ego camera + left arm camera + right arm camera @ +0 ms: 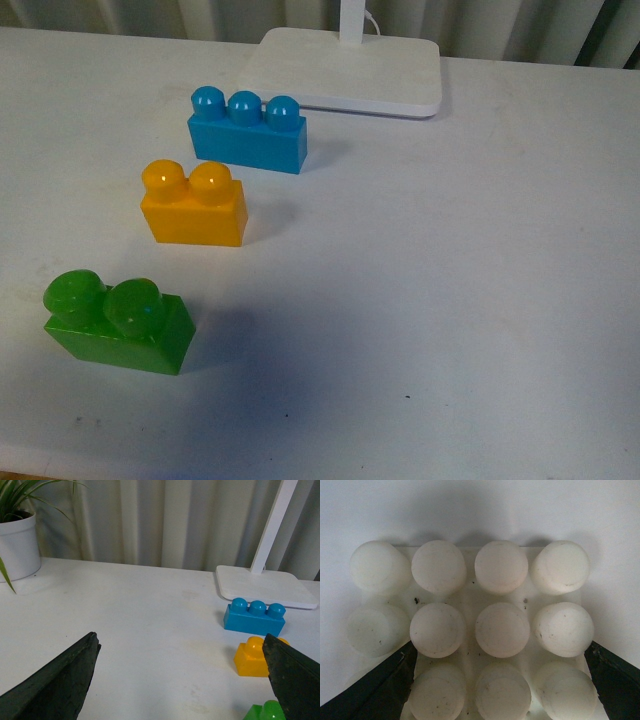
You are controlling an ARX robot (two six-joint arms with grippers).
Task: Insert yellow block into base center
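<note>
The yellow block (194,205) stands upright on the white table between a blue brick and a green one; the left wrist view shows the yellow block (252,657) partly behind one finger. My left gripper (180,647) hangs open above bare table, with the block off to one side of it. The base (470,599), white with round studs, fills the right wrist view. My right gripper (501,652) is open close over it, a dark finger at each side of the plate. Neither gripper nor the base shows in the front view.
A blue three-stud brick (247,131) sits behind the yellow block and a green two-stud brick (118,322) in front of it. A white lamp base (345,70) with a pole stands at the back. A potted plant (18,542) stands far off on the table.
</note>
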